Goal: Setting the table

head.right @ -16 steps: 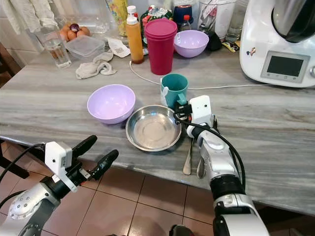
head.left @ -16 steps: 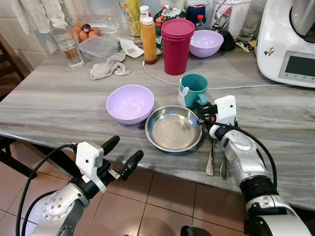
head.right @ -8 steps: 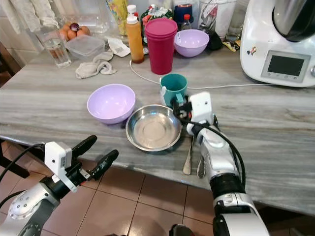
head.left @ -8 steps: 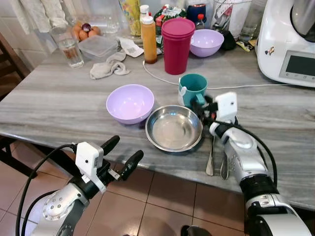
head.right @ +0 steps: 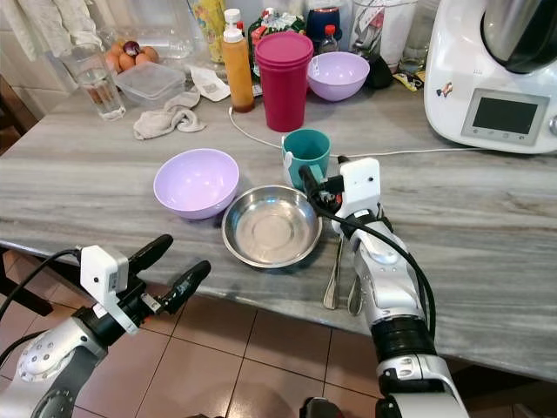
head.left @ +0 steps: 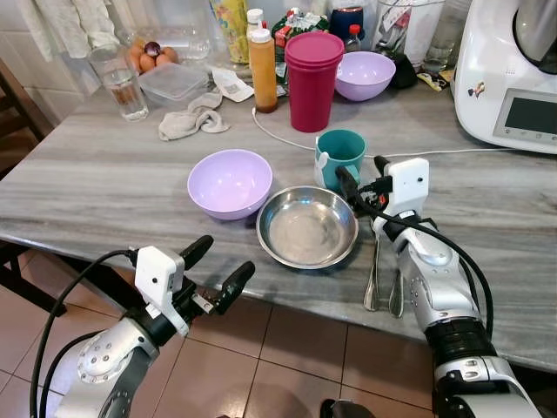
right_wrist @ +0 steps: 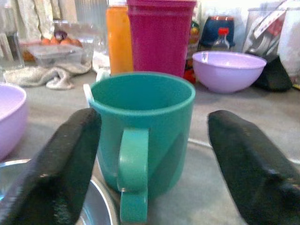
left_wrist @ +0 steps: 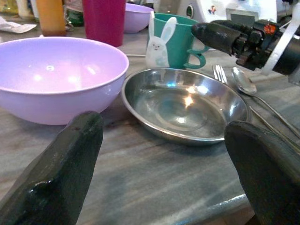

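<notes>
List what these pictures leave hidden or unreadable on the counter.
- Fork and spoon handles: partly hidden under the right arm, eye views.
- Appliance: cut off by the frame's top and right edges.
- Jars behind the red cup stack: labels too small to read.

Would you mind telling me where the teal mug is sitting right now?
The teal mug stands upright on the table, just behind the steel bowl and right of the near purple bowl. The right gripper is open right at its handle side.
</notes>
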`<state>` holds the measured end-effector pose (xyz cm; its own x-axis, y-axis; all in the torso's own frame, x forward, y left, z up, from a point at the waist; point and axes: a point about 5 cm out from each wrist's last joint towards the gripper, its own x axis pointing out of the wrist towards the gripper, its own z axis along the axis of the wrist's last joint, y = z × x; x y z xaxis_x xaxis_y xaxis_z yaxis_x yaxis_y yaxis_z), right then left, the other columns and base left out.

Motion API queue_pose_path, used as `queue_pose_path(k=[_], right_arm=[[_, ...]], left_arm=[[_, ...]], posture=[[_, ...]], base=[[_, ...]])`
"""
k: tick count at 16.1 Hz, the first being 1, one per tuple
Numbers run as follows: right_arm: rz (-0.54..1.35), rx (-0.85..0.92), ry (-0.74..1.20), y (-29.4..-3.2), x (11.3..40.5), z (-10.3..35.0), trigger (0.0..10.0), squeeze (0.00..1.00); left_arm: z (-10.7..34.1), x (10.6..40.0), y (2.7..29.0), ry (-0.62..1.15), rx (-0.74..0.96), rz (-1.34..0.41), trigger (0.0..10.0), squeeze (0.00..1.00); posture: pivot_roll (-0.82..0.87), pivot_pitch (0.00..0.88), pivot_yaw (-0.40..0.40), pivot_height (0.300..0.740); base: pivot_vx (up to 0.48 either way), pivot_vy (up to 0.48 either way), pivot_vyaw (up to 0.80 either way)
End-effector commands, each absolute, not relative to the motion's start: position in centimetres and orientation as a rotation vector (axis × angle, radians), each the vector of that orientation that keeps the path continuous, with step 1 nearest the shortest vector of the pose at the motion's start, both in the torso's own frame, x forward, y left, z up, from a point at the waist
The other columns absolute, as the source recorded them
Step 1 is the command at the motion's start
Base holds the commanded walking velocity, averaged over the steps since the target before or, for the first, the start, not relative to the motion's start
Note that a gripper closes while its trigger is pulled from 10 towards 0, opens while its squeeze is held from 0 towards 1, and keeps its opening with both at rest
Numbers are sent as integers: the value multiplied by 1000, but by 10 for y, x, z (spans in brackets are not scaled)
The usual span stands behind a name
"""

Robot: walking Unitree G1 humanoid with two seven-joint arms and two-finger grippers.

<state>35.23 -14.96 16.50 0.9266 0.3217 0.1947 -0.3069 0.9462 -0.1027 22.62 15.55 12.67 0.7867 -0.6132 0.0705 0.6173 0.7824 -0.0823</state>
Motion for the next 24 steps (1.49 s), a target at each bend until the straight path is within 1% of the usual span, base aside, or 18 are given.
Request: queue_pose_path(k=[1,6,9,11,13,14,15,16,17,19,21,22,24], right_arm=[[326,-72,-224,-146,350,168,10000,1000],[320,-82,-277,-135,329,173,10000,1000],[297,-66,-265,-137,316,169,10000,1000],[277,-74,-268,-138,313,170,10000,1000],[264,-85,-271,-138,309,173,10000,1000],[247,-118,-265,-139,306,173,10000,961],[245,-165,-270,-138,304,172,10000,510],[244,-174,-273,-138,304,172,10000,510],[245,-183,-275,-136,303,173,10000,0],[255,-195,-281,-132,301,174,10000,0],[263,-218,-292,-128,300,176,10000,0],[263,-220,-291,-127,299,176,10000,0],[267,-212,-281,-125,298,173,10000,0]], left_arm=[[125,226,160,-26,-87,-658,10000,0],[127,229,161,-39,-84,-656,10000,0],[126,230,160,-40,-90,-666,10000,0],[127,233,161,-59,-84,-638,10000,0],[129,244,167,-90,-65,-553,10000,0],[133,251,170,-118,-52,-516,10000,0],[138,258,170,-147,-52,-498,10000,0],[139,260,169,-157,-54,-493,10000,0],[145,266,168,-183,-58,-479,10000,0],[150,274,168,-217,-61,-436,10000,0],[150,280,173,-225,-37,-353,10000,0],[147,282,176,-213,-18,-302,10000,0],[138,289,185,-166,11,-144,10000,0]], posture=[[-129,125,80,740],[-125,111,76,740],[-135,105,75,740],[-145,101,73,740],[-154,95,70,740],[-157,83,66,740],[-158,76,64,740],[-158,76,64,740],[-160,67,62,740],[-162,59,61,740],[-164,55,61,740],[-164,55,61,740],[-164,45,58,740]], base=[[0,0,0],[0,0,0],[0,0,0],[0,0,0],[0,0,0],[0,0,800],[0,0,800],[0,0,800],[0,0,800],[0,0,800],[0,0,800],[0,0,800],[0,0,800]])
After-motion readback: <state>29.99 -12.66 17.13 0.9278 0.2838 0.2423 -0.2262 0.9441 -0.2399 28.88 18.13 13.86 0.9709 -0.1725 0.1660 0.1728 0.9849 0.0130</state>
